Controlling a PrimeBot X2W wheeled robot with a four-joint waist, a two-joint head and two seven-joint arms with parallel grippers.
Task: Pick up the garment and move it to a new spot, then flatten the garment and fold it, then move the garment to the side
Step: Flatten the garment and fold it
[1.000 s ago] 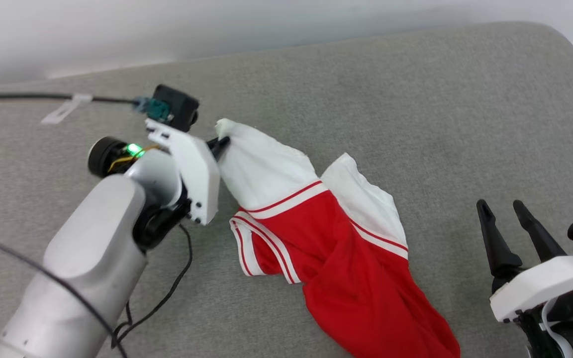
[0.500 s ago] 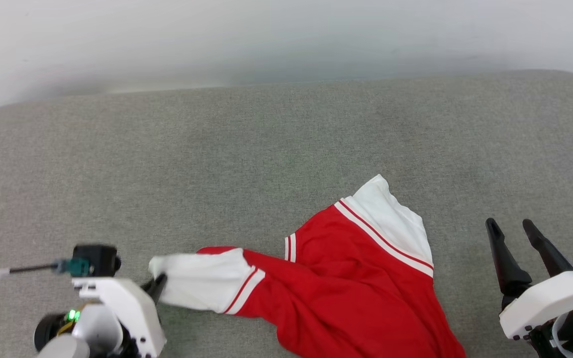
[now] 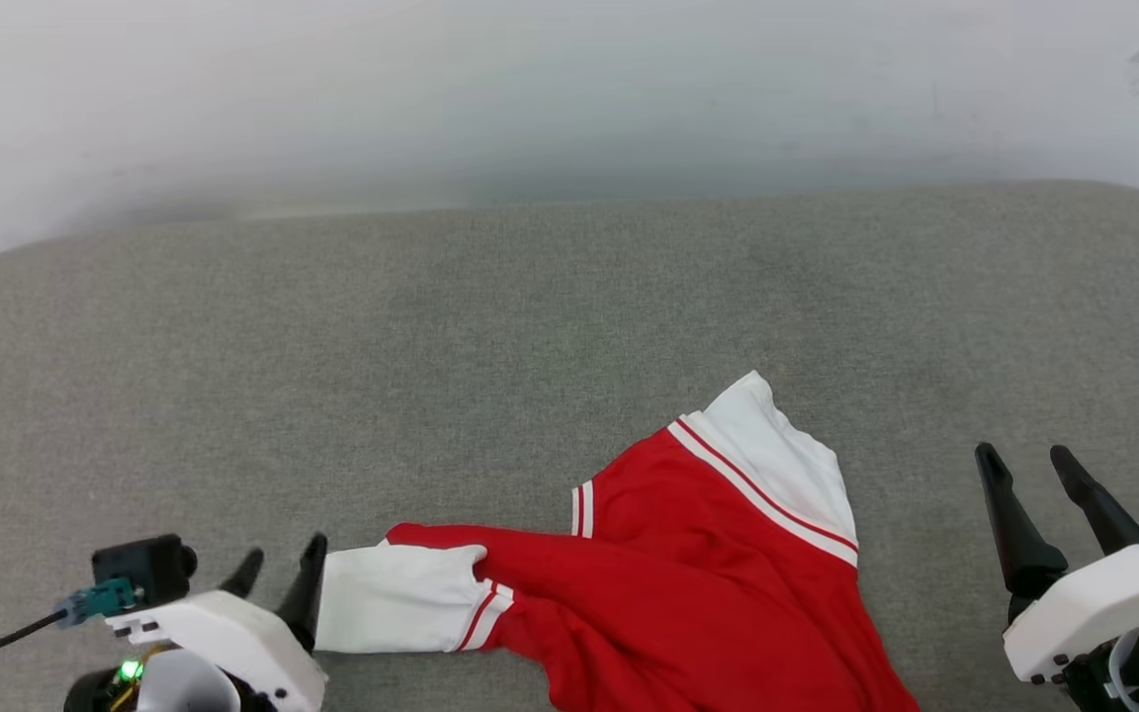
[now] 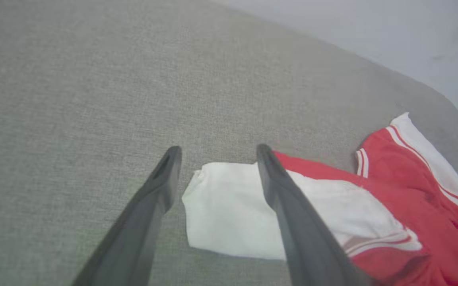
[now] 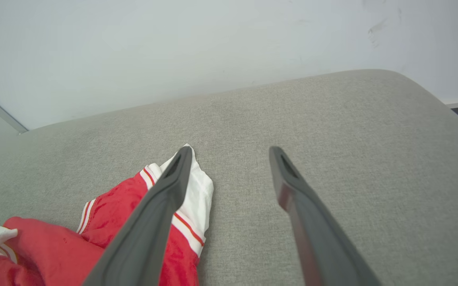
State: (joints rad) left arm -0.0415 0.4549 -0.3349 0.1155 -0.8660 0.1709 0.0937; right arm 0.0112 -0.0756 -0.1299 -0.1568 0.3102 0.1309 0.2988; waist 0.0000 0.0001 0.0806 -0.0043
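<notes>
Head view: left end effector [image 3: 285, 550] now gapes empty, having released the soft red, white-sleeved jersey T-shirt [image 3: 728, 554], so flattening likely follows.

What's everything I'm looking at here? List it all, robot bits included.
garment: one, red with white sleeves and striped trim, crumpled, lower centre.
cushion: one, grey fabric, under everything.
wall: one, pale, behind the cushion.
cable: one, black with teal plug, lower left.
left gripper: one, white, two dark fingers open, at the white sleeve's end.
right gripper: one, white, two dark fingers open, lower right, apart from the garment.
</notes>
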